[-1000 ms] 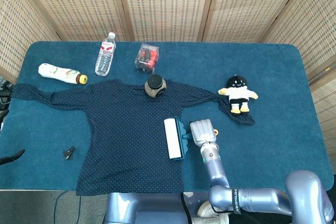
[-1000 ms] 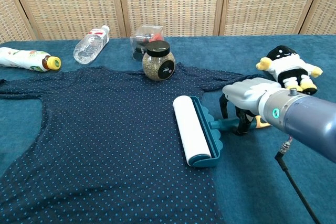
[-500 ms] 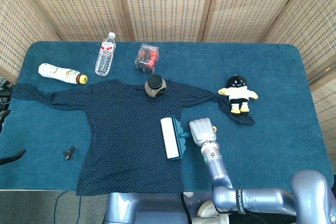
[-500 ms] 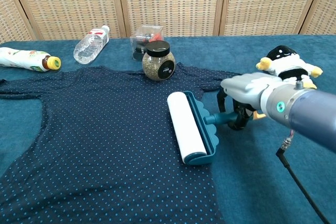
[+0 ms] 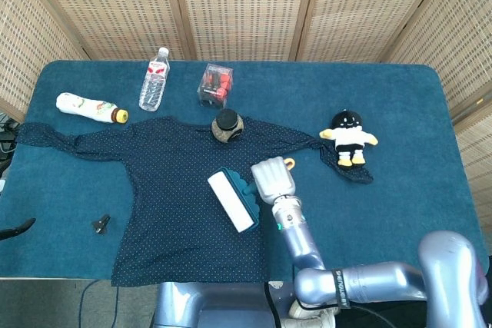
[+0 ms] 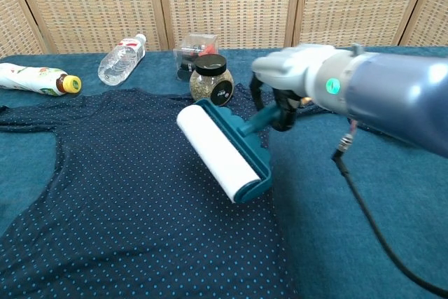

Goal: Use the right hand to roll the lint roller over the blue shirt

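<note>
The blue dotted shirt (image 5: 181,190) (image 6: 119,194) lies spread flat across the table's front half. My right hand (image 5: 273,180) (image 6: 290,75) grips the teal handle of the lint roller (image 5: 232,200) (image 6: 218,152). Its white roll lies slanted over the shirt's right side, near the side edge. In the chest view the roller looks slightly raised and tilted; whether it touches the cloth is unclear. My left hand is just in sight at the head view's left edge.
A jar (image 5: 227,126) (image 6: 211,80) stands on the shirt's collar. Behind it are a clear box (image 5: 215,84), a water bottle (image 5: 154,79) and a lying white bottle (image 5: 89,107). A plush toy (image 5: 349,137) sits on the right sleeve. A small black clip (image 5: 100,224) lies at the left.
My right hand has swung left and away from me with the roller. The roller has moved further left over the shirt and turned to a diagonal.
</note>
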Robot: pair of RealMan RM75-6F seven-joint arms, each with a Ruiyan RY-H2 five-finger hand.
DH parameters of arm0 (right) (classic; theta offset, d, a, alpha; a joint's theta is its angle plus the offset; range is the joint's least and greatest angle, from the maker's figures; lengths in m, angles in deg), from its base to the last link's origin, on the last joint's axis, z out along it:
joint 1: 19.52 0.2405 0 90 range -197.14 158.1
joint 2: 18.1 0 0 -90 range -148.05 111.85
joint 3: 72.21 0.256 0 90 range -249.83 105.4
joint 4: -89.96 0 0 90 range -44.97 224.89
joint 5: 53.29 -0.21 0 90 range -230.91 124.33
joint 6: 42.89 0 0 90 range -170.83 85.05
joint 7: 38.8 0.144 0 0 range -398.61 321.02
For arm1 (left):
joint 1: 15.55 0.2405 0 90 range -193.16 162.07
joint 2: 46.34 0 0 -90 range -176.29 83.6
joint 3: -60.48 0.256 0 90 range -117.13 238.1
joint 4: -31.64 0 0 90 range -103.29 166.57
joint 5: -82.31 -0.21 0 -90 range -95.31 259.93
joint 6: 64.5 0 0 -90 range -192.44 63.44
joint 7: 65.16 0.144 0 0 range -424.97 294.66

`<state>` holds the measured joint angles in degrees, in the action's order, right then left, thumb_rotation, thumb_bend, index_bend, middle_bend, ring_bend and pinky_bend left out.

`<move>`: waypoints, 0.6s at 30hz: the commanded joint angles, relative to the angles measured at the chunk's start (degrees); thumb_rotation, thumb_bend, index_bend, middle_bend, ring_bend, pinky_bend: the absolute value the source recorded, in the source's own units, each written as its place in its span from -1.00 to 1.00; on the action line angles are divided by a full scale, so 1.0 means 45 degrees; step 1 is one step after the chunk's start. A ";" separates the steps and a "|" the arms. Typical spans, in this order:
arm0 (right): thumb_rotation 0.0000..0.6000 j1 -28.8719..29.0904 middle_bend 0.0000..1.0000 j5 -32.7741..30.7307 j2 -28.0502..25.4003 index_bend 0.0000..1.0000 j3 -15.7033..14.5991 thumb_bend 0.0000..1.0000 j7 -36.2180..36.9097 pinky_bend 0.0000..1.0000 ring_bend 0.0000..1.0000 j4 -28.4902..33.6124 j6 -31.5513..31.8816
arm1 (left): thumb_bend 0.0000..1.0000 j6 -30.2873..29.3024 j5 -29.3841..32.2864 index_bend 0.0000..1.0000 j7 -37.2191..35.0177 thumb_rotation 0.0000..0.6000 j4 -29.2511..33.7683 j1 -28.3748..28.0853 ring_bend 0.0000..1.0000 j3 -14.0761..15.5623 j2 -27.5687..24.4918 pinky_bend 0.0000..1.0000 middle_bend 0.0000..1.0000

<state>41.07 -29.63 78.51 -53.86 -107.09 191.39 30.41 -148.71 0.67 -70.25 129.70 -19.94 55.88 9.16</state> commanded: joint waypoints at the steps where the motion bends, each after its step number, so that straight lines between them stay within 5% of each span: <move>1: 1.00 0.0992 1.00 -0.0576 0.0839 0.57 0.0428 0.79 -0.0933 1.00 1.00 -0.0731 0.0384 | -1.00 0.0090 0.0066 -1.00 -0.0112 1.00 -0.0051 -0.0032 -1.00 -0.0019 -0.0031 -1.00 -1.00; 18: 1.00 0.4482 1.00 -0.2727 0.4568 0.59 0.1924 0.86 -0.3489 1.00 1.00 -0.5106 0.0661 | -1.00 0.1104 0.0822 -1.00 -0.0889 1.00 -0.0486 -0.0450 -1.00 -0.0249 -0.0155 -1.00 -1.00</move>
<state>59.97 -41.13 97.69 -45.96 -121.82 169.88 33.38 -143.88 4.23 -74.18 127.61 -21.87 54.84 8.47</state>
